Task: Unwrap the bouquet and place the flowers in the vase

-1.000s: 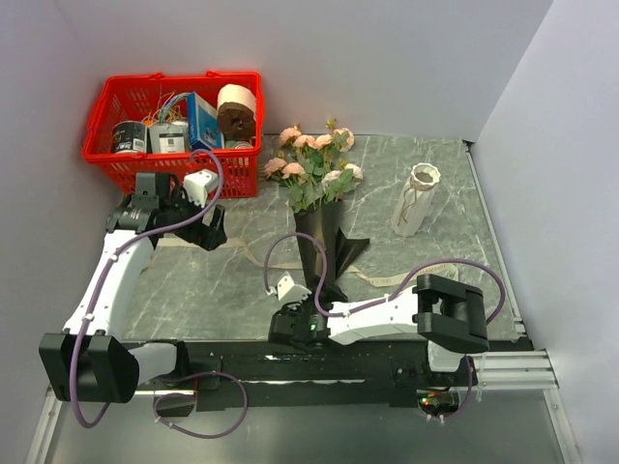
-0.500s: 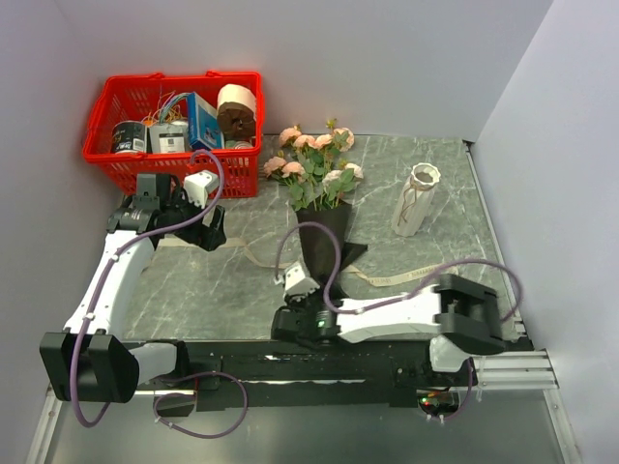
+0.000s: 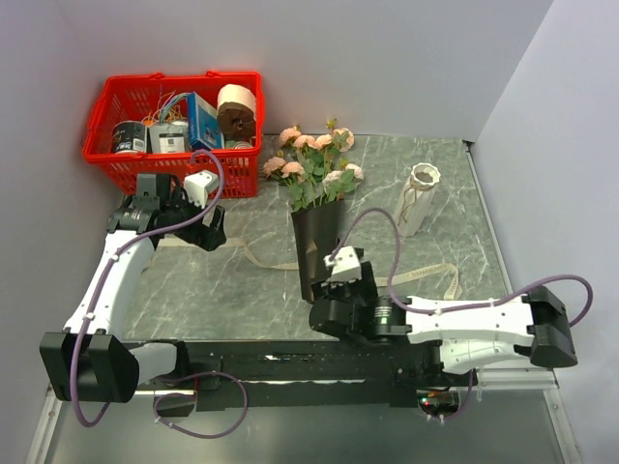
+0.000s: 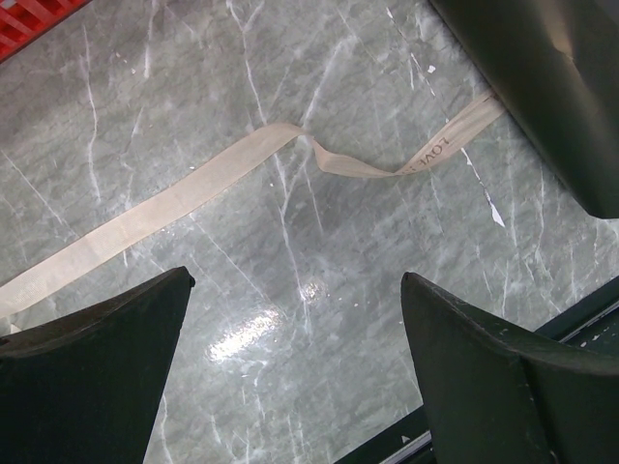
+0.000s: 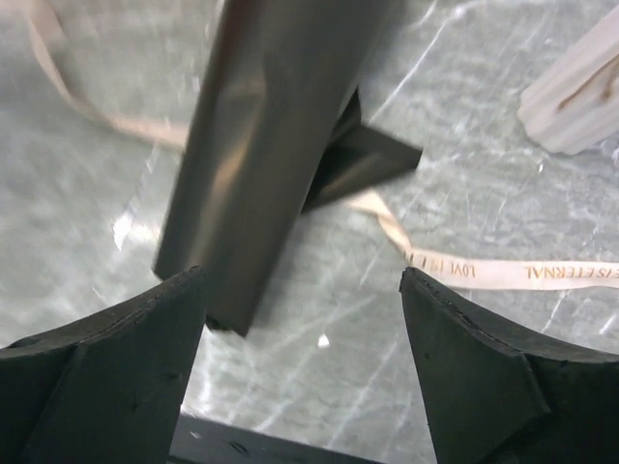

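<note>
The bouquet's pink-peach flowers point(image 3: 314, 164) lie on the marble table, their stems still inside the dark paper wrap point(image 3: 314, 242). A loose cream ribbon point(image 3: 256, 259) trails left and right of the wrap. The white vase point(image 3: 416, 198) stands upright to the right of the bouquet. My right gripper point(image 3: 336, 288) sits at the wrap's lower end, open and holding nothing. In the right wrist view the wrap point(image 5: 276, 135) ends just ahead of my right gripper point(image 5: 305, 285), with the ribbon point(image 5: 513, 273) and vase point(image 5: 580, 87) beyond. My left gripper point(image 3: 206, 232) hovers open over the ribbon point(image 4: 193, 188), left of the wrap point(image 4: 551, 77).
A red basket point(image 3: 106, 155) stands at the back left, holding a toilet-paper roll point(image 3: 237, 106), cans and boxes. A black rail point(image 3: 290, 360) runs along the near table edge. Walls close in at the back and on the right.
My right arm has swung to the right, and its gripper has gone from the wrap's lower end to the right side of that end. The wrap now lies straighter. The left arm has not moved.
</note>
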Available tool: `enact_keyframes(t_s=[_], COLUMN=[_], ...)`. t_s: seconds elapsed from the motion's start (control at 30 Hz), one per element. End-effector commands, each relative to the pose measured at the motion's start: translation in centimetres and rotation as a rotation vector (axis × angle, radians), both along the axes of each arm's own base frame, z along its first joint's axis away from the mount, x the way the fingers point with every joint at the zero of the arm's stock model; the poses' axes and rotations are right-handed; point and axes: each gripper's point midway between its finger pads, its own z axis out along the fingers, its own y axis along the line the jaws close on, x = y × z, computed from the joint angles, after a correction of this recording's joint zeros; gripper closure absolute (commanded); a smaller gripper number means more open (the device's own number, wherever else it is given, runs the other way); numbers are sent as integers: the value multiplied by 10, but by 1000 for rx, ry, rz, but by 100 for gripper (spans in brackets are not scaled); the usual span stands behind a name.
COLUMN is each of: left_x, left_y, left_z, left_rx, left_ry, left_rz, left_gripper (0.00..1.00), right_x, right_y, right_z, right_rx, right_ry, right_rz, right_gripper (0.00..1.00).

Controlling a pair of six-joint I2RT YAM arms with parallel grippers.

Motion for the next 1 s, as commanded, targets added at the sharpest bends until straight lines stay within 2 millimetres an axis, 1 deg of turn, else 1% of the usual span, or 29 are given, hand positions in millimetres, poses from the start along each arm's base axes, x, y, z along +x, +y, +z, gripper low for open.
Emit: enact_keyframes(t_s=[0.0,0.03,0.17,0.23,0.4,0.43,0.57,0.67,0.77,0.9,0.93,0.97], left_x=[8,8,7,7,4,4,4,4,5,3,3,3], left_y=[-4,-4,-5,-5,-6,-7,-7,-7,-7,-6,-6,-6], left_z=[9,9,7,4,1,0,-1,-1,1,2,3,4], left_rx=[-22,-24,-30,-30,-31,-32,-35,-36,-35,-26,-24,-24], left_ry=[-30,-32,-25,-19,-11,-9,-5,-8,-12,-19,-22,-27], left_rz=[-9,-11,-13,-12,-25,-29,-29,-28,-26,-29,-31,-32], left_gripper=[4,4,4,4,4,4,4,4,4,4,4,4], right_x=[-9,-9,-11,-13,-17,-17,-23,-18,-9,4,10,12], right_y=[13,13,21,27,36,40,44,43,40,32,27,28], right_z=[-22,-25,-42,-47,-62,-64,-75,-82,-89,-90,-87,-85], right_rx=[-84,-115,-209,-222,-258,-246,-247,-276,-307,-333,-340,-334], right_ry=[42,45,68,83,113,116,145,148,156,138,125,123], right_rz=[82,96,144,169,208,224,267,247,212,122,90,75], right_gripper=[11,8,5,5,5,5,3,3,3,5,5,5])
